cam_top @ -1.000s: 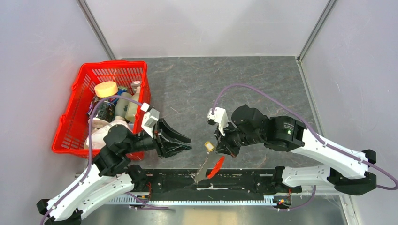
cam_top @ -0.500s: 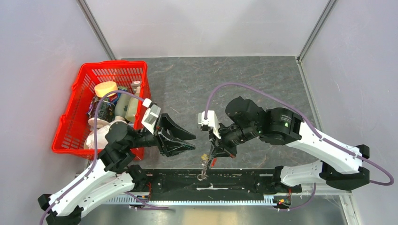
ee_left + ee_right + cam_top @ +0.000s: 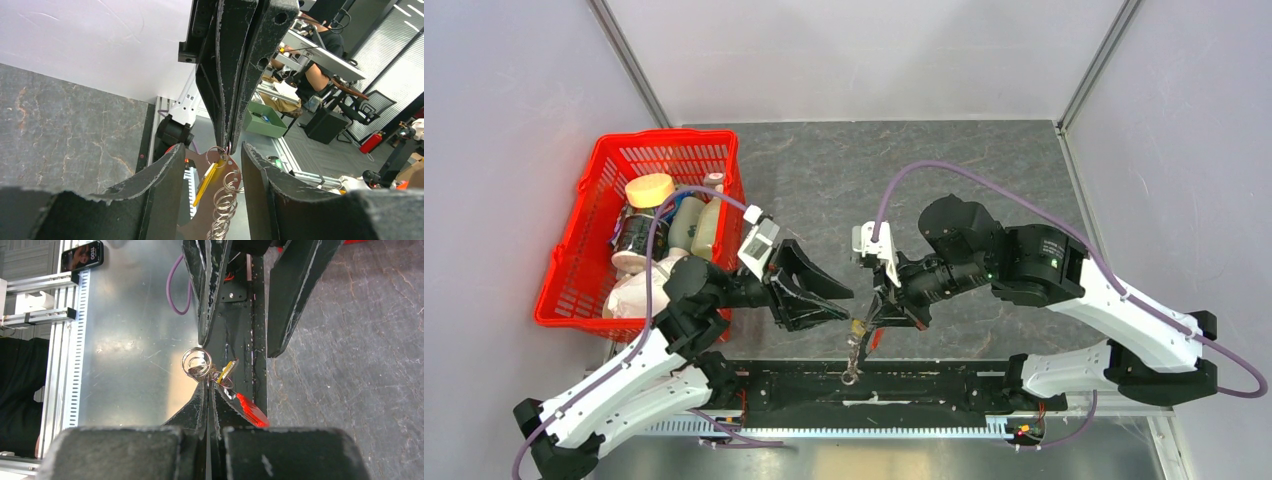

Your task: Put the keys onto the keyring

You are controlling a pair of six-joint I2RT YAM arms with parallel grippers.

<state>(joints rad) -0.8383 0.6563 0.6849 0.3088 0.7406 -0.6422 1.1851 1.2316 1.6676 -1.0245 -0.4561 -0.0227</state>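
Note:
My right gripper (image 3: 871, 320) is shut on the top ring of the keyring (image 3: 853, 358) and holds it above the table's near edge, so the silvery chain hangs down. The small brass key (image 3: 859, 327) hangs at the pinch point beside the chain. I cannot tell whether it is threaded on. In the right wrist view the gripper (image 3: 207, 382) pinches the rings (image 3: 196, 362), with the key (image 3: 227, 371) and red tag (image 3: 252, 410) alongside. My left gripper (image 3: 849, 306) is open and empty. In the left wrist view (image 3: 213, 146) its fingers straddle the key (image 3: 206, 177) and chain (image 3: 225, 200).
A red basket (image 3: 669, 135) with a jar, bottles and a cloth stands at the left, behind the left arm. The black base rail (image 3: 944, 385) runs along the near edge under the hanging chain.
My right gripper has moved up with the keyring, and the red tag has swung out of sight from above. My left gripper has moved right until its open fingers bracket the key and chain.

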